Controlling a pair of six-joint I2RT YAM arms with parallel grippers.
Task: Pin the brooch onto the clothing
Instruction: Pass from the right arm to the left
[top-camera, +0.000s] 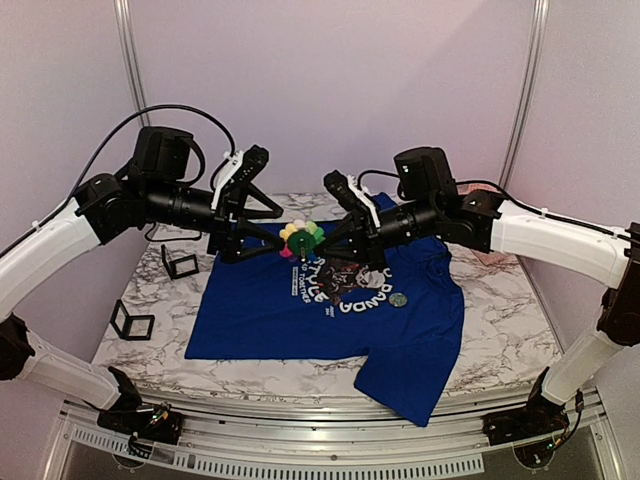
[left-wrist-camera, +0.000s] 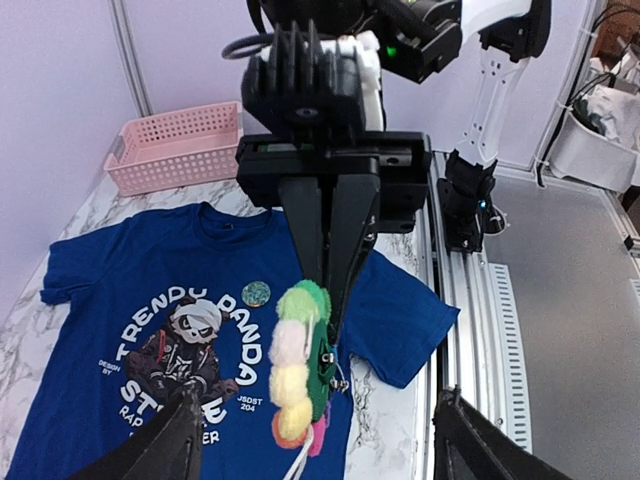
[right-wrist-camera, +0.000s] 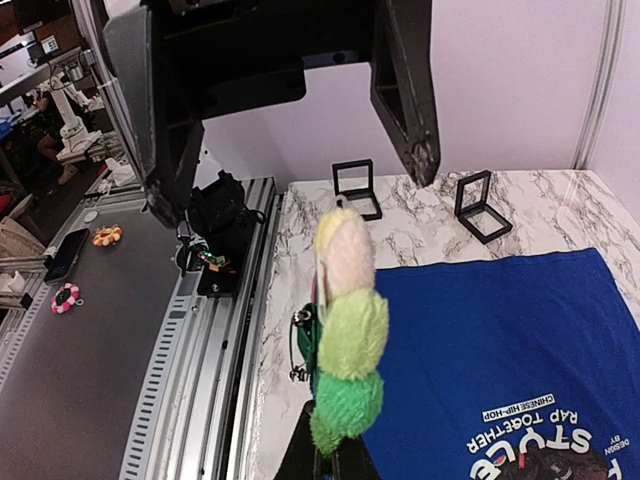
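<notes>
The royal-blue T-shirt (top-camera: 250, 310) lies flat on the marble table (top-camera: 500, 340). One sleeve reaches toward the near edge and the collar is turned to the right. Off the shirt's hem, on the left, stands a small black open-frame cube (top-camera: 132, 322), and farther back a second cube (top-camera: 180, 262).

On the shirt, a small round grey-green disc (top-camera: 398, 299) rests just beside the white lettering of the chest print (top-camera: 340, 285), toward the collar.

Over the shirt's far edge the flower-shaped brooch (top-camera: 301, 237) hangs in the air, clear of the fabric. In the wrist views its fuzzy petals show edge-on. The right gripper (left-wrist-camera: 328, 300) is clamped on it, fingers pressed together at the green end of the flower. The left gripper (right-wrist-camera: 295, 185) faces it from the opposite side with its jaws spread wide, one finger on either side of the brooch and neither touching it.

Beyond the shirt's collar sits a pink lattice basket (left-wrist-camera: 175, 145).
</notes>
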